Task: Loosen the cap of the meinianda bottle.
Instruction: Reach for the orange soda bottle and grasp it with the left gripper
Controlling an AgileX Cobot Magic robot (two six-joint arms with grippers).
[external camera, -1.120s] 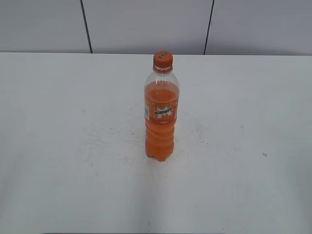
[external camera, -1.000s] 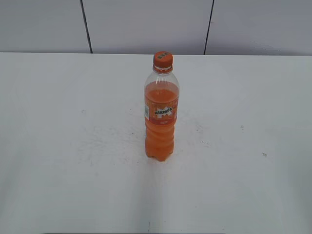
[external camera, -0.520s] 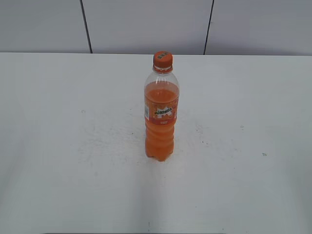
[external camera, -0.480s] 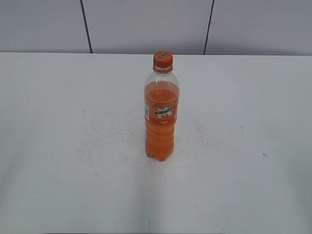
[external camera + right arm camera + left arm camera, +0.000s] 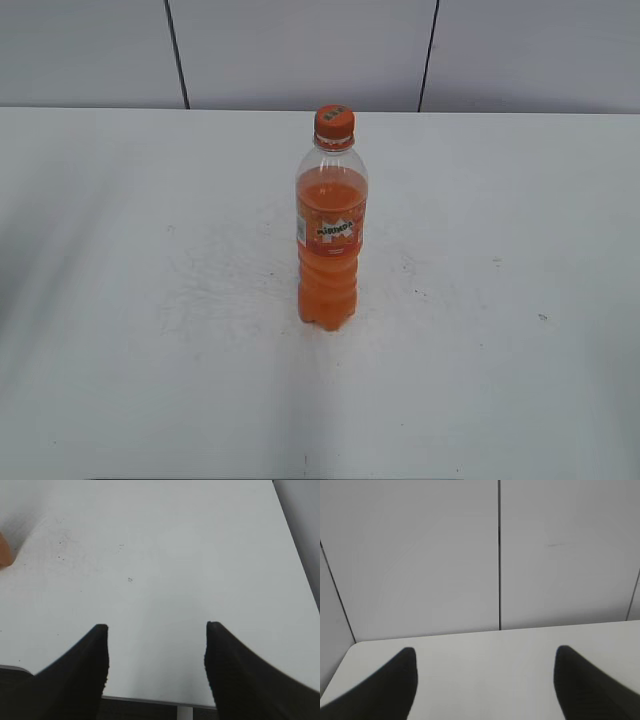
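Observation:
The meinianda bottle stands upright in the middle of the white table, with orange liquid and an orange label. Its orange cap sits on the neck. Neither gripper shows in the exterior view. In the left wrist view my left gripper is open and empty over the table's far left corner, facing the wall; the bottle is out of that view. In the right wrist view my right gripper is open and empty above the table's near edge; an orange sliver of the bottle shows at the left edge.
A grey panelled wall stands behind the table. The table's right edge and front edge show in the right wrist view. Small dark specks mark the tabletop around the bottle.

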